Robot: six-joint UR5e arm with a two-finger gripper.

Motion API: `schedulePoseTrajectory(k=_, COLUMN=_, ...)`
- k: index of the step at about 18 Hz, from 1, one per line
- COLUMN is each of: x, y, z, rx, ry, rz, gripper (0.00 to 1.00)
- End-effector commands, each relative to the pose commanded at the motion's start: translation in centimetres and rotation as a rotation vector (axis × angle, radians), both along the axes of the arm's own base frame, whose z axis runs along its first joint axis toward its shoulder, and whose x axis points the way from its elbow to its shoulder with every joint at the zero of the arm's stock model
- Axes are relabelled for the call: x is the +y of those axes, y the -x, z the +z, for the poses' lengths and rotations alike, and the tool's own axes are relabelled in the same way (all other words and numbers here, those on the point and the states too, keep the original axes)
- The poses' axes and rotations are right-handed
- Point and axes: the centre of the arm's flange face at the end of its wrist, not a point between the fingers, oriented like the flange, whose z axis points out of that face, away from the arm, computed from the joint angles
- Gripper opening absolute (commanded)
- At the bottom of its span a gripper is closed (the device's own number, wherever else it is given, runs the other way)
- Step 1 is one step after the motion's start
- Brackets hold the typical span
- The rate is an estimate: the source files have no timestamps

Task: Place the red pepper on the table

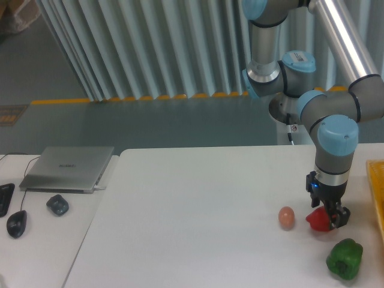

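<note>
The red pepper (318, 221) is small and glossy and sits low at the white table (198, 216), near its right side. My gripper (328, 218) points straight down over it. I cannot tell whether the fingers press on the pepper or stand apart from it. The pepper looks to be resting on or just above the tabletop.
A small orange-pink egg-shaped ball (287, 217) lies just left of the red pepper. A green pepper (344, 258) lies in front and to the right. A yellow tray (378, 192) edge shows at the far right. A laptop (67, 168), mouse (17, 223) and small dark object (57, 204) lie on the left desk.
</note>
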Motion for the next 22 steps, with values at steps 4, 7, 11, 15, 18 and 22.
schedulePoseTrajectory(k=4, x=0.3, y=0.6, z=2.6, rx=0.034, ry=-0.031, rz=-0.002, gripper=1.00)
schedulePoseTrajectory(k=7, x=0.6, y=0.9, z=4.4, rx=0.048, ry=-0.041, rz=-0.005, gripper=1.00)
schedulePoseTrajectory(k=11, x=0.3, y=0.9, z=5.0, rx=0.055, ry=-0.017, rz=-0.008, gripper=1.00)
schedulePoseTrajectory(k=15, x=-0.2, y=1.0, z=8.1, rx=0.049, ry=0.001, rz=-0.127, gripper=1.00)
schedulePoseTrajectory(k=18, x=-0.5, y=0.8, z=8.9, rx=0.047, ry=0.015, rz=-0.195, gripper=1.00)
schedulePoseTrajectory(k=22, x=-0.6, y=0.6, z=9.3, rx=0.053, ry=0.011, rz=-0.220, gripper=1.00)
